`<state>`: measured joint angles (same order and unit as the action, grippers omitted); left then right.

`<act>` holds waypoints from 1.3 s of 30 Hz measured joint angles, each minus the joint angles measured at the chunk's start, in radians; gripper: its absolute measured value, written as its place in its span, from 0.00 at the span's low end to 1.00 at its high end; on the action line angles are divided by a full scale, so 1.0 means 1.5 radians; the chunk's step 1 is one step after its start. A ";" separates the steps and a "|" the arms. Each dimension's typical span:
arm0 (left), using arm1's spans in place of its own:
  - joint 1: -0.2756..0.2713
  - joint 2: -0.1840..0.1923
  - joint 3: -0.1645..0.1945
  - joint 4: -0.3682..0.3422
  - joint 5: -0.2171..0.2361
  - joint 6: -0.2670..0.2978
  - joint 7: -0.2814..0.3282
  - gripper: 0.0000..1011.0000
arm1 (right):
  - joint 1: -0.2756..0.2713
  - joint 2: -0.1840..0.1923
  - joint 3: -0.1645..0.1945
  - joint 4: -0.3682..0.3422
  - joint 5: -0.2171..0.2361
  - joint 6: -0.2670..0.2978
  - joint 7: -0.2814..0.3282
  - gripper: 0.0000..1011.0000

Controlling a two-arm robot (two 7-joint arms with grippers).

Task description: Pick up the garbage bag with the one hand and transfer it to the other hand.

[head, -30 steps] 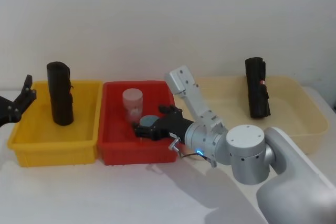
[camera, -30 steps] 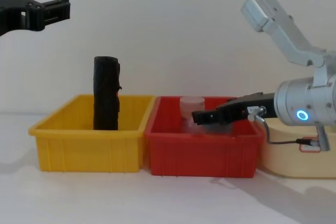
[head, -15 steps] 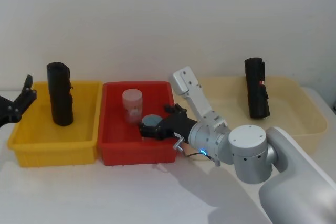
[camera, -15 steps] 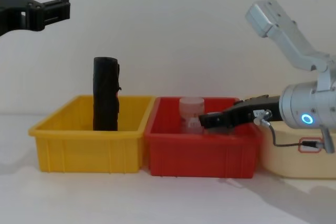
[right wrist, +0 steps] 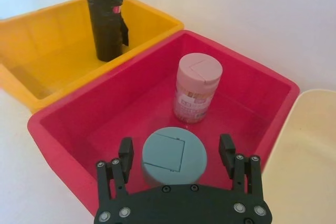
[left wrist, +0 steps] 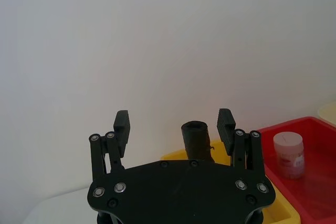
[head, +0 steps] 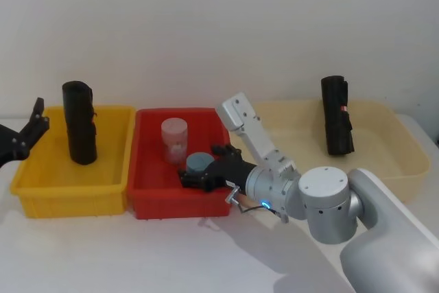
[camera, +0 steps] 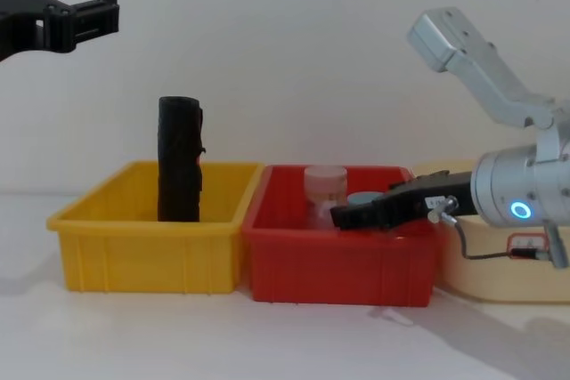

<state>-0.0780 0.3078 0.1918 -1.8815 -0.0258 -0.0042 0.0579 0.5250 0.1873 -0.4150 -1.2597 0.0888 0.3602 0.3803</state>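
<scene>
One black garbage bag roll point(head: 79, 123) stands upright in the yellow bin point(head: 41, 186); the right wrist view shows a small red label on this roll point(right wrist: 107, 11). A second black roll point(head: 336, 116) with a red mark leans in the beige bin point(head: 405, 162). My right gripper point(head: 200, 168) hangs low over the red bin point(head: 154, 200), open, its fingers point(right wrist: 126, 153) either side of a grey-lidded jar point(right wrist: 174, 156) without touching it. My left gripper point(camera: 89, 11) is raised at the far left, open and holding nothing, well above the yellow bin.
A pink-lidded jar point(head: 173, 138) stands in the red bin behind the grey one. The three bins sit side by side against a white wall. White tabletop point(head: 137, 252) lies in front of them.
My right gripper has dropped lower and drawn back slightly toward the red bin's near side. The left gripper and both rolls have not moved.
</scene>
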 joint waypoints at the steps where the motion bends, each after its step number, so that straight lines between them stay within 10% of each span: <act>1: 0.000 0.000 0.000 0.000 0.000 0.000 0.000 0.99 | -0.001 0.001 -0.001 -0.002 0.002 0.003 0.002 0.99; 17: 0.000 0.000 0.000 0.000 0.000 0.000 0.000 0.99 | -0.010 -0.007 0.008 -0.015 0.026 0.023 -0.009 0.66; 39: 0.000 0.000 0.000 0.000 0.000 0.000 0.000 0.99 | 0.008 -0.037 0.053 -0.028 0.067 0.008 -0.057 0.66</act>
<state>-0.0780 0.3078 0.1918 -1.8814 -0.0258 -0.0042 0.0579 0.5371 0.1321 -0.3352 -1.3023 0.1890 0.3720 0.2943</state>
